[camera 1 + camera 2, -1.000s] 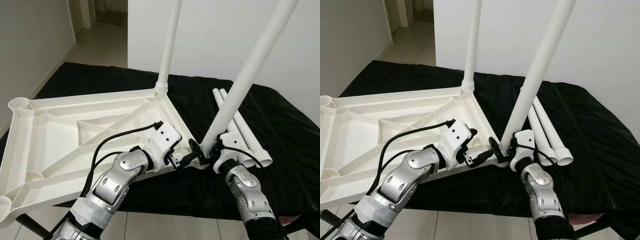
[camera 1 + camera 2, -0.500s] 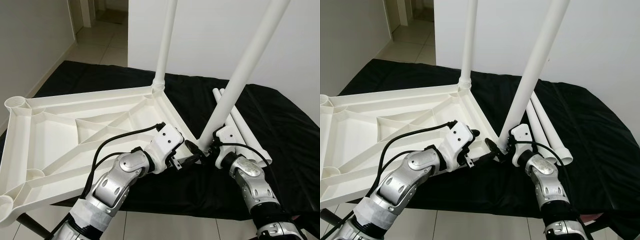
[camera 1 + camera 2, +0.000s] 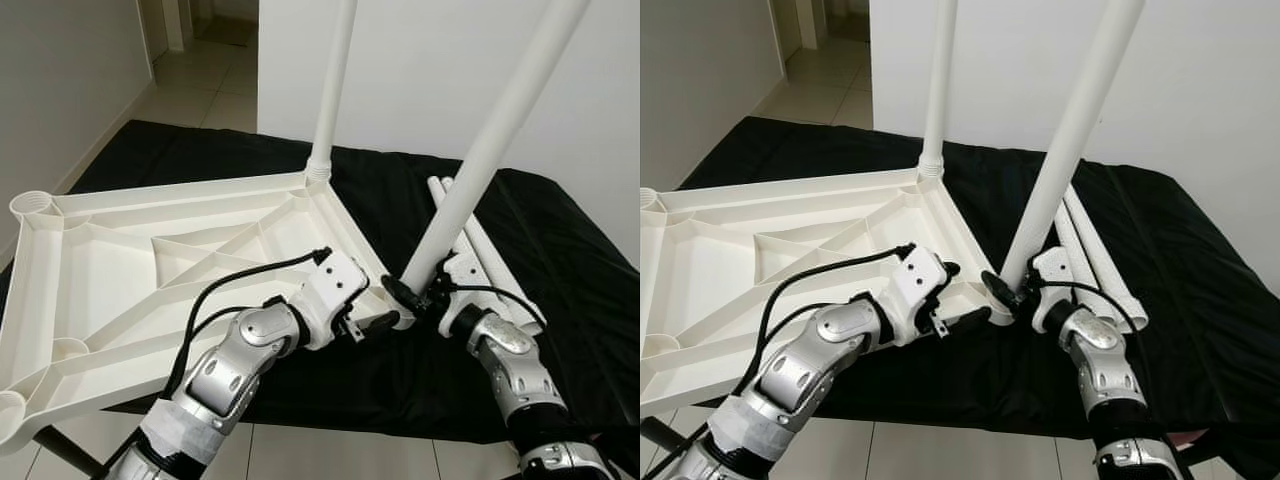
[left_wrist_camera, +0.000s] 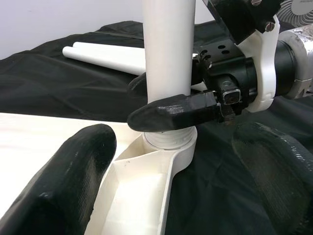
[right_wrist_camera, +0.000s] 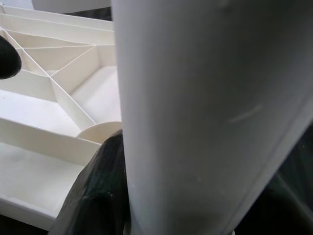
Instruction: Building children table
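Setting: a white plastic tabletop [image 3: 150,270] lies upside down on a black cloth [image 3: 560,250], ribbed underside facing up, over a tiled floor [image 3: 200,90].
Fitted leg: one white leg [image 3: 333,90] stands upright in the corner socket at 1 to 2 o'clock of the tabletop.
Tilted leg: a second white leg [image 3: 480,160] leans toward 1 o'clock, its lower end in the corner socket [image 4: 168,144] nearest the robot, at 3 o'clock of the tabletop.
Right gripper [image 3: 408,297]: its black fingers are closed around the base of the tilted leg, just above the socket.
Left gripper [image 3: 375,322]: fingers spread apart, holding nothing; they rest against the tabletop edge just beside that socket, at 9 o'clock of the right gripper.
Spare legs [image 3: 495,265]: lie flat on the cloth behind the right arm, at 3 o'clock of the tilted leg.
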`<state>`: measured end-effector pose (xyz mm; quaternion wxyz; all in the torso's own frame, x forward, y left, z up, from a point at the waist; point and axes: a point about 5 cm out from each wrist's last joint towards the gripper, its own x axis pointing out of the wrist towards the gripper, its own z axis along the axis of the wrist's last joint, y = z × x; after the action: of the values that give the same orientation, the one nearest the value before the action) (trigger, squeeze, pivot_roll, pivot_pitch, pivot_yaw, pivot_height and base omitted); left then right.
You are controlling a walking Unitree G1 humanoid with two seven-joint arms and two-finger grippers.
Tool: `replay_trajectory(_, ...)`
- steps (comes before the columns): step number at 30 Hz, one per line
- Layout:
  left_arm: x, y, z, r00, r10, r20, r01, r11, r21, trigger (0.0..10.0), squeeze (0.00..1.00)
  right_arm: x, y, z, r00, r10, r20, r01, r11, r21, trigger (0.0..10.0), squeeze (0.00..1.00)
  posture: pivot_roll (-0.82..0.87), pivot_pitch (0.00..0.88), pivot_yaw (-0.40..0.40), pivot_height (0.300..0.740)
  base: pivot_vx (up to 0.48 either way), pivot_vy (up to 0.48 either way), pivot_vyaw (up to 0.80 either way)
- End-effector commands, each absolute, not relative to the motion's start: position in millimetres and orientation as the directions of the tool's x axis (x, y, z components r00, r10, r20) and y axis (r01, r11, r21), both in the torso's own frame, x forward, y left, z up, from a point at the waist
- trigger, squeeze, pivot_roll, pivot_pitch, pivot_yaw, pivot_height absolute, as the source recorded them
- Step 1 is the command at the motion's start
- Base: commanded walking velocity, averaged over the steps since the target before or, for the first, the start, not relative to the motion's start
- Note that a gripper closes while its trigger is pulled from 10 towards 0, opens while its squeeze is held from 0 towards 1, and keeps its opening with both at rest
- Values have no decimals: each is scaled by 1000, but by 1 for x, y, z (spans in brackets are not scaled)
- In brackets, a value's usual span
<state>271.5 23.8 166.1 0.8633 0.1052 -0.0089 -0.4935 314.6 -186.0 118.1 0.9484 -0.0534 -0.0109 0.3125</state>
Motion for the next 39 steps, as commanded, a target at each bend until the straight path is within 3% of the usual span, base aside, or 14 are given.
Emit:
replay_trajectory(1,268,20,165,495,-863,-97,860,472,194,10000,0,306,-186,97,813,574,-101,-582,810,-77,10000,0,-14,0,-106,740,0,0,0)
replay_trajectory(4,267,20,165,494,-864,-97,861,470,193,10000,0,306,-184,94,837,539,-97,-545,837,-51,10000,0,-15,0,-106,740,0,0,0)
replay_trajectory(7,266,20,164,489,-866,-100,864,466,191,10000,0,309,-180,91,922,374,-99,-377,926,-20,10000,0,-17,0,-107,740,0,0,0)
replay_trajectory(10,265,19,164,487,-868,-101,865,463,191,10000,0,308,-175,94,950,301,-79,-301,953,8,10000,0,-23,0,-106,740,0,0,0)
replay_trajectory(21,265,16,164,478,-873,-98,870,455,191,10000,0,294,-155,99,992,-80,-100,86,994,66,10000,0,-26,0,-113,740,0,0,0)
replay_trajectory(26,264,16,164,478,-873,-97,870,454,191,10000,0,284,-137,104,985,-128,-113,139,986,96,10000,0,-21,0,-120,740,0,0,0)
replay_trajectory(34,264,17,164,474,-875,-98,872,451,192,10000,0,280,-140,105,981,-145,-129,159,981,108,10000,0,-29,0,-110,740,0,0,0)
replay_trajectory(35,264,18,164,473,-875,-99,872,449,194,10000,0,278,-140,105,981,-144,-134,159,981,111,10000,329,-30,0,-108,740,0,0,0)
replay_trajectory(36,264,18,165,472,-876,-99,873,448,194,10000,0,278,-140,107,982,-140,-125,154,982,108,10000,1000,-32,0,-105,740,0,0,0)
replay_trajectory(39,265,18,165,471,-876,-100,873,447,194,10000,0,277,-139,108,986,-125,-113,138,984,117,10000,1000,-33,0,-101,740,0,0,0)
